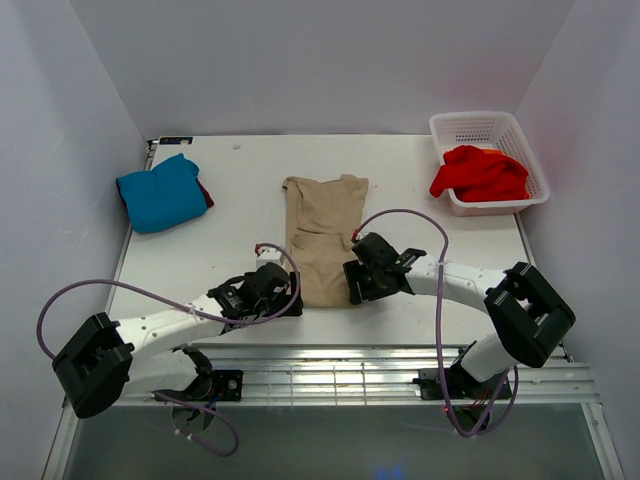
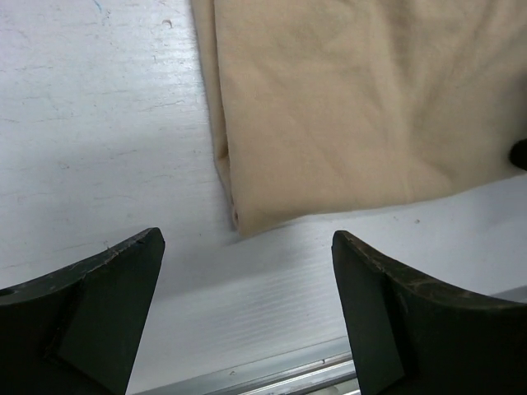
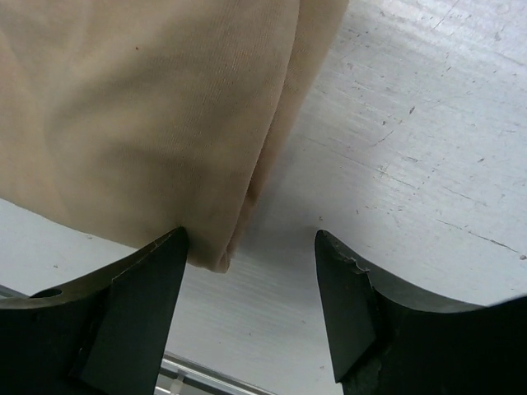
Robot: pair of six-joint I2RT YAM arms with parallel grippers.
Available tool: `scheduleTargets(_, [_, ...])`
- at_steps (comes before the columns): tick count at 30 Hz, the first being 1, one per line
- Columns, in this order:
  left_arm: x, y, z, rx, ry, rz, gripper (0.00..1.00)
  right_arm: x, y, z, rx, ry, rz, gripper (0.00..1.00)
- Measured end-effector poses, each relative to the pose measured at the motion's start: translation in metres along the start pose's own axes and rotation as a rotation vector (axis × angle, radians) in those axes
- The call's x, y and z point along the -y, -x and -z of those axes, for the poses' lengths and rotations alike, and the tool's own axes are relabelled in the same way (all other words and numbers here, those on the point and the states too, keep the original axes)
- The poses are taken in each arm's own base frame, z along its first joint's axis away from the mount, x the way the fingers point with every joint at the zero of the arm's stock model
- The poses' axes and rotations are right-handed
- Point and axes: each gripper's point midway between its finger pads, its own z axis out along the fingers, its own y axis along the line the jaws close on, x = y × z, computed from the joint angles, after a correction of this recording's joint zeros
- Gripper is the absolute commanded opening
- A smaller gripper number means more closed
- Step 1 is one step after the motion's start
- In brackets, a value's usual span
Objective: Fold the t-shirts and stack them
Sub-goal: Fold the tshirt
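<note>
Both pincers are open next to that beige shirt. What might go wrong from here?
1. The beige shirt lies folded in layers. The open right pincer could pinch only the top layer at that corner, undoing the fold.
2. One finger sits right beside the cloth, so moving off might drag it crooked.
3. The left pincer stands short of its corner and could close on nothing.
</note>
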Motion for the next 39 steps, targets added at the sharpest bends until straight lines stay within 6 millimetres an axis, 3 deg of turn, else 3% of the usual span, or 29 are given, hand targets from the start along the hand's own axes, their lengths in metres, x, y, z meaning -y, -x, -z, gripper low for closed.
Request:
scheduleTargets(16, [0.009, 0.001, -0.01, 0.065, -0.139, 0.092, 0.93, -0.019, 0.01, -0.012, 0.051, 0.094, -0.036, 0.66])
scheduleTargets(21, [0.018, 0.008, -0.019, 0.082, -0.169, 0.102, 0.9, -0.024, 0.013, -0.015, 0.062, 0.114, -0.045, 0.58])
scheduleTargets(22, [0.02, 0.009, -0.021, 0.084, -0.173, 0.102, 0.82, -0.025, 0.014, -0.015, 0.065, 0.118, -0.046, 0.54])
scheduleTargets(23, [0.022, 0.01, -0.023, 0.086, -0.177, 0.104, 0.75, -0.026, 0.014, -0.016, 0.068, 0.123, -0.046, 0.41])
scheduleTargets(24, [0.023, 0.011, -0.025, 0.084, -0.177, 0.103, 0.66, -0.027, 0.013, -0.017, 0.068, 0.127, -0.043, 0.35])
scheduleTargets(25, [0.024, 0.01, -0.028, 0.081, -0.177, 0.103, 0.5, -0.028, 0.011, -0.018, 0.063, 0.134, -0.049, 0.27])
scheduleTargets(26, [0.024, 0.01, -0.03, 0.076, -0.175, 0.106, 0.41, -0.029, 0.01, -0.019, 0.064, 0.143, -0.054, 0.15])
scheduleTargets(28, [0.024, 0.007, -0.035, 0.057, -0.171, 0.106, 0.2, -0.031, 0.007, -0.02, 0.059, 0.16, -0.065, 0.08])
scheduleTargets(29, [0.024, 0.005, -0.036, 0.047, -0.171, 0.106, 0.02, -0.033, 0.006, -0.02, 0.058, 0.167, -0.068, 0.08])
scheduleTargets(34, [0.026, -0.002, -0.032, 0.006, -0.18, 0.116, 0.0, -0.039, -0.006, -0.015, 0.045, 0.195, -0.05, 0.08])
scheduleTargets(39, [0.016, -0.021, -0.013, -0.083, -0.155, 0.101, 0.0, -0.046, -0.037, 0.0, -0.024, 0.221, -0.012, 0.08])
